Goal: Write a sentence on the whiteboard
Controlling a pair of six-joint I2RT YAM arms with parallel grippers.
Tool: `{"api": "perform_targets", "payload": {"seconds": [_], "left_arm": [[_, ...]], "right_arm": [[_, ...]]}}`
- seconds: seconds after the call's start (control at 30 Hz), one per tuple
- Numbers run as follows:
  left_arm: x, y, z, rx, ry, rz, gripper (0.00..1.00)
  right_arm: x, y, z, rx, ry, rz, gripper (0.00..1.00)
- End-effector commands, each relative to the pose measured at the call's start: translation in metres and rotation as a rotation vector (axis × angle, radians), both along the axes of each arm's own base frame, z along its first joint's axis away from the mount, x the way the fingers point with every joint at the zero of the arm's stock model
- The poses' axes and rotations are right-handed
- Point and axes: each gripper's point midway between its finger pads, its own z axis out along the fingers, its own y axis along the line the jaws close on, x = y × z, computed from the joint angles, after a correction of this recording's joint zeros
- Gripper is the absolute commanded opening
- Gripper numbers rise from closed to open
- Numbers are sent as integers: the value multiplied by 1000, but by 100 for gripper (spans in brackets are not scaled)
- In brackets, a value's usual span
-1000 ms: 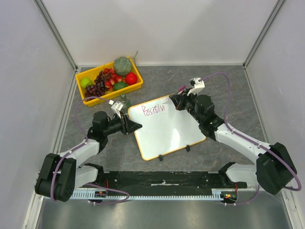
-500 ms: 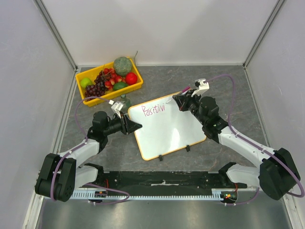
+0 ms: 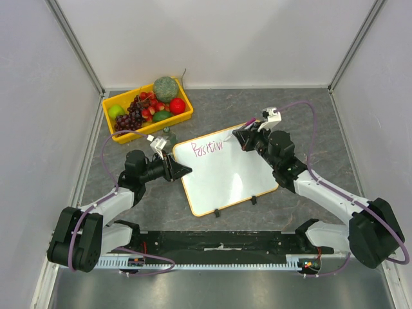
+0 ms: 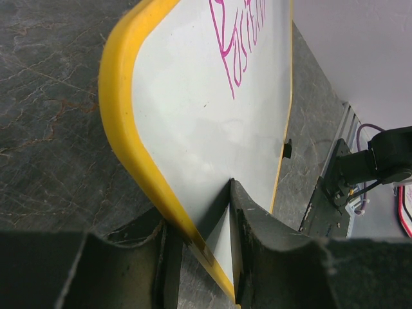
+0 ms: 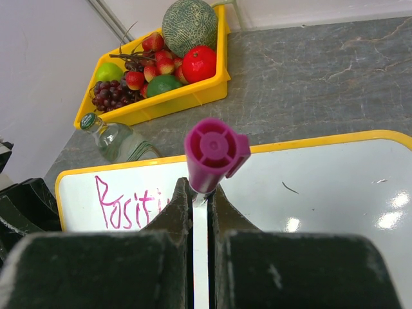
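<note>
Presently, the whiteboard lies at the middle of the counter, its left edge clamped in the left pincer, with the right pincer closed on a magenta marker beside the pink sentence, "Positivi".

The whiteboard, white with a thin yellow frame and rounded corners, lies askew in the middle of the grey bench, two small black feet on its near edge and thin pink writing reading "Positivi" near its far left corner.
</note>
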Motion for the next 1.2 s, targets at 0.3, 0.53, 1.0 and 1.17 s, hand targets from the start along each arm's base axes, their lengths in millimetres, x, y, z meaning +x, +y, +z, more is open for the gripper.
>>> {"api": "perform_targets", "payload": {"seconds": [0.3,0.53,1.0,1.17], "left_arm": [[-1,-1,-9,50,-28,-24,2],[-1,0,-9,50,-28,-22,2],[-1,-1,-9,50,-30,-24,2],[-1,-1,-8,49,-33,-22,2]], "right_arm": [[4,-21,-4,-20,6,-69,0],[3,-22,12,20,-22,-66,0],[13,-5,33,94,-55,-25,0],[13,-5,19,76,-31,-24,0]]}}
